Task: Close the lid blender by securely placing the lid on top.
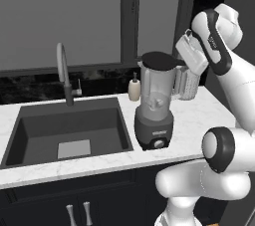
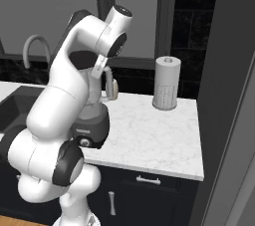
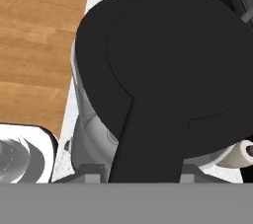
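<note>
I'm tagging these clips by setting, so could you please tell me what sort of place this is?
A simulated home kitchen, most likely: a dark sink with a faucet set in a white marble counter, and a blender standing by the window.

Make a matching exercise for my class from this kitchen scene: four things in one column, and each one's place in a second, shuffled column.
Things:
1. lid
2. soap bottle
3. paper towel roll
4. faucet

Places:
A. behind the sink
B. on top of the blender jar
C. by the dark wall, at the counter's right end
D. on the counter, just behind and left of the blender

Pairs: 1-B, 2-D, 3-C, 4-A
</note>
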Motion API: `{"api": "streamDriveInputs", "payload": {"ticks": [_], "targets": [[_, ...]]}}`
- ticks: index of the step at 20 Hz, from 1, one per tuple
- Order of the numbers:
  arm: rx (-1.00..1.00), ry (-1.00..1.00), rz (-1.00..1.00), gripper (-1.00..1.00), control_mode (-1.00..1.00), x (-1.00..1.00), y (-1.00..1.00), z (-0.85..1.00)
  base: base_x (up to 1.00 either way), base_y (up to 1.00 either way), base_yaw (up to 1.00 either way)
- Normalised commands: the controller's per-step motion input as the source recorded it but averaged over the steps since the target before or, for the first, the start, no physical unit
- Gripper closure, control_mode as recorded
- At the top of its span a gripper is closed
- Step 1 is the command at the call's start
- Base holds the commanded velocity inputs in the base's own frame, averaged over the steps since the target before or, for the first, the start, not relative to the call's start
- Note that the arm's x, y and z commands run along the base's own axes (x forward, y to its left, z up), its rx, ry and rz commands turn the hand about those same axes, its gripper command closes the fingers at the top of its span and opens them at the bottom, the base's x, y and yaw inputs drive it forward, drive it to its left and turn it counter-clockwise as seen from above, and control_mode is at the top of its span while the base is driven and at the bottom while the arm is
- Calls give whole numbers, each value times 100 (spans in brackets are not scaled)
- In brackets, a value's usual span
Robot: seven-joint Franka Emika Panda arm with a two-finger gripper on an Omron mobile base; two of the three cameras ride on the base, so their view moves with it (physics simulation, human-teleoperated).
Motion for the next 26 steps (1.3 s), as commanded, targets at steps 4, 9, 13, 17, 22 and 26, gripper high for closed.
{"api": "streamDriveInputs", "payload": {"ticks": [4, 9, 13, 17, 22, 26], "targets": [[-9, -1, -6, 100, -100, 0, 25, 0, 0, 0, 0], [-12, -1, -2, 100, -100, 0, 7, -7, 0, 0, 0], [-13, 0, 0, -100, -100, 0, 26, -36, 0, 0, 0], [-7, 0, 0, -100, -100, 0, 25, -22, 0, 0, 0], [0, 0, 0, -100, -100, 0, 9, -1, 0, 0, 0], [0, -1, 0, -100, -100, 6, 1, 0, 0, 0, 0]]}}
